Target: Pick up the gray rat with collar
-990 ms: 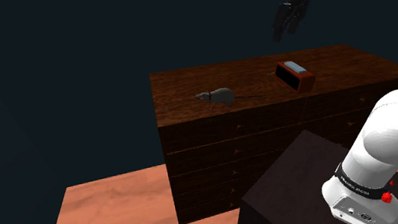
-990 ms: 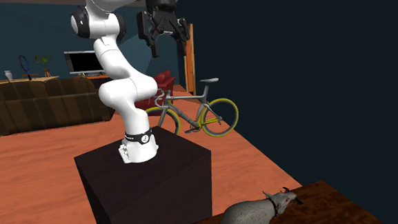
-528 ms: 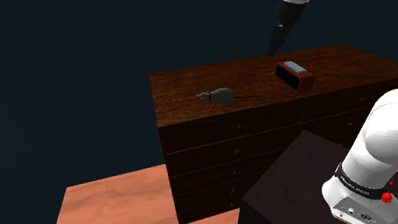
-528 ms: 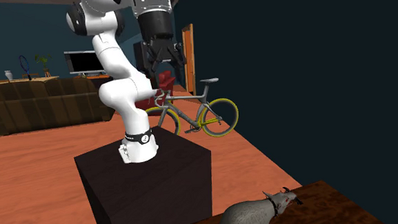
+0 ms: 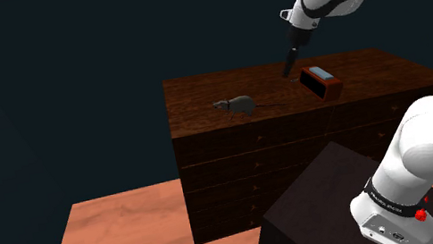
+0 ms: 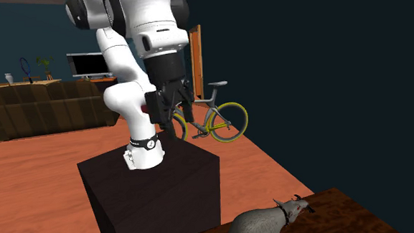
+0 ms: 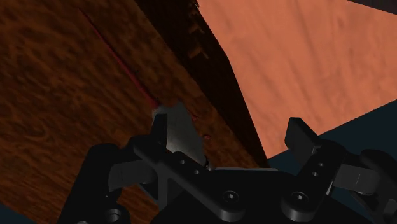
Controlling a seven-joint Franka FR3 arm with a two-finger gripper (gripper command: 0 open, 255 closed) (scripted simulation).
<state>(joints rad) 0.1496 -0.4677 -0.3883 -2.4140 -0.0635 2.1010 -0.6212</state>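
One rat (image 5: pixel 237 104), one dresser (image 5: pixel 300 143), one small box (image 5: pixel 323 82), one bicycle (image 6: pixel 209 113), one sofa (image 6: pixel 51 112).

The rat (image 5: pixel 237 105) is small and grey. It stands upright on all fours on top of the dark wooden dresser (image 5: pixel 298 134), toward the shoulder view's left end and near the front edge. Its nose points to that view's left. Its thin tail (image 5: pixel 271 105) trails to the right, lying flat on the wood. In the second exterior view the rat (image 6: pixel 264 221) shows a rounded back, small ears and a pointed snout facing right. A dark collar (image 6: pixel 283 213) circles its neck.
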